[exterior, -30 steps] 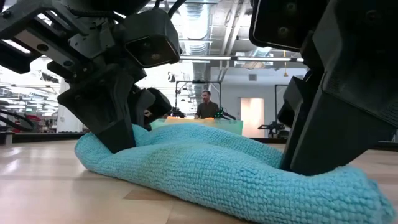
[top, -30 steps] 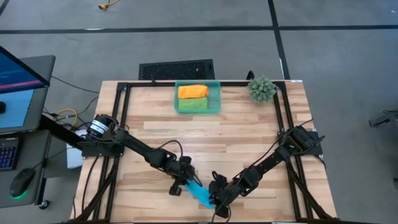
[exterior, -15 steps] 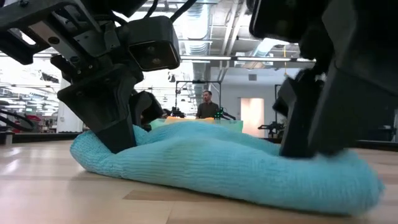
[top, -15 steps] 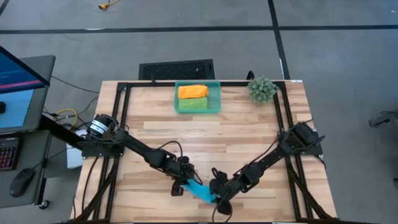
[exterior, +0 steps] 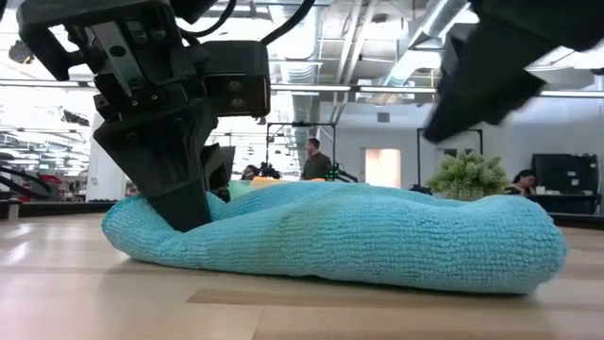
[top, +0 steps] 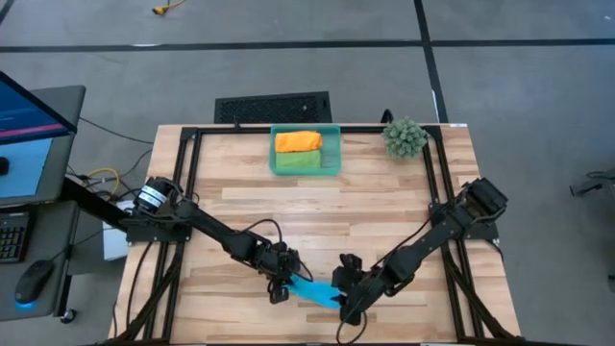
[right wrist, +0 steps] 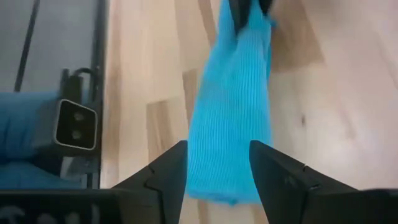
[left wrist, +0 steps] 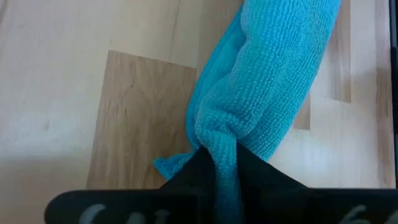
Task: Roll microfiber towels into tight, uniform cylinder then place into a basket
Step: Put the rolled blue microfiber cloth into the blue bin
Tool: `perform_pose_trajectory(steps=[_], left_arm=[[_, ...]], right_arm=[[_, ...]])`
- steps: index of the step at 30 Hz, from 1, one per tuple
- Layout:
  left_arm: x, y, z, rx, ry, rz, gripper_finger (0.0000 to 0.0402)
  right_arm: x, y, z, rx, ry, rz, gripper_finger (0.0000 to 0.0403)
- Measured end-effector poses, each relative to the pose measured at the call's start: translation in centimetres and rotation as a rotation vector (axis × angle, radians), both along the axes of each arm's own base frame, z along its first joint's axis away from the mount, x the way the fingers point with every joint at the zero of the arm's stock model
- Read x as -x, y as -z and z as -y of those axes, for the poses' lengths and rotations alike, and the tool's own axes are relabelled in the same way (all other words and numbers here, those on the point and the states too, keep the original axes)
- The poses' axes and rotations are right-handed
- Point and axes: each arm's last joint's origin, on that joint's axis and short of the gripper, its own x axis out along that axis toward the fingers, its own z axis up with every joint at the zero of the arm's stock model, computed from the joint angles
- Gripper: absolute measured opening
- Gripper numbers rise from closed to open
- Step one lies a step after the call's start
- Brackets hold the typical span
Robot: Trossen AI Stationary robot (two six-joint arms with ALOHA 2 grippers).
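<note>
Lying as a loose, lumpy roll near the table's front edge, well away from the basket (top: 306, 151) at the far side, the sky-blue towel (top: 314, 292) runs lengthwise between the two grippers. The left gripper (top: 281, 286) pinches one end, its fingers (left wrist: 205, 171) pressed together on a bunched fold of cloth. The right gripper (top: 344, 300) hangs at the other end with its fingers (right wrist: 165, 174) spread, one to either side of the cloth and not gripping it. Judged from this, the right arm needs to close on its own end, straight ahead of its fingertips. The towel is soft, ribbed microfibre, sagging rather than tight. The translucent basket, beside the spiky plant ball (top: 405, 137), holds an orange roll (top: 298, 141) and a green roll (top: 299, 161).
</note>
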Motion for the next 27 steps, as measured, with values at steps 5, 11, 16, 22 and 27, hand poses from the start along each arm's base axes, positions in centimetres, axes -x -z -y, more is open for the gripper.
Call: perform_pose_trajectory(steps=[5, 11, 16, 22, 27], left_arm=[[0.0, 0.0, 0.1, 0.004, -0.007, -0.002, 0.0016], [0.0, 0.0, 0.1, -0.015, -0.021, 0.007, 0.0016], [0.0, 0.0, 0.0, -0.026, -0.028, 0.013, 0.0016], [0.0, 0.0, 0.0, -0.032, -0.026, 0.018, 0.0016], [-0.1, 0.0, 0.0, -0.040, -0.032, 0.030, 0.0016]], right_arm=[[-0.1, 0.6, 1.0, -0.049, 0.108, -0.097, 0.0215], [-1.0, 0.6, 2.5, -0.147, 0.102, -0.167, 0.0254], [-1.5, 2.1, 3.4, -0.193, 0.090, -0.230, 0.0260], [-2.8, 4.3, 2.8, -0.293, 0.033, -0.259, 0.0260], [-2.9, 5.3, 2.4, -0.317, 0.009, -0.295, 0.0259]])
